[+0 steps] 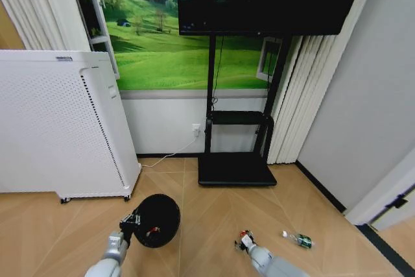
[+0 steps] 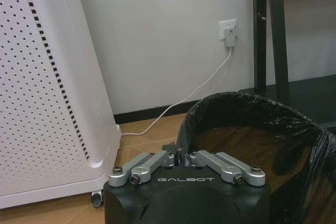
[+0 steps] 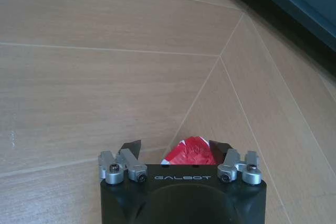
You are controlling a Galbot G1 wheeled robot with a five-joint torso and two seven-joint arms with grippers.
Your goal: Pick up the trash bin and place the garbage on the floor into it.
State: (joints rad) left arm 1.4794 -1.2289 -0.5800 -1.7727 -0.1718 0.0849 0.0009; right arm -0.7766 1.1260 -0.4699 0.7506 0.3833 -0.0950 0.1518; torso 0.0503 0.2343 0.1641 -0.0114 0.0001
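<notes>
The trash bin (image 1: 162, 215), black, round and lined with a black bag, hangs tilted just above the floor. My left gripper (image 1: 133, 222) is shut on its near rim (image 2: 185, 129), fingers pinched together over the edge. A small red-and-white scrap (image 1: 154, 230) lies inside the bin. To the right, my right gripper (image 1: 244, 240) is low over the floor, open, with a crumpled red wrapper (image 3: 190, 151) between its fingers (image 3: 131, 148); there is a gap on one side. A small clear bottle with a green label (image 1: 298, 240) lies on the floor further right.
A tall white perforated appliance on wheels (image 1: 58, 128) stands at the left, close to the bin. A black TV stand (image 1: 237, 168) sits against the back wall, with a white cable running to a wall socket (image 2: 228, 30). Grey wall and a door frame close the right side.
</notes>
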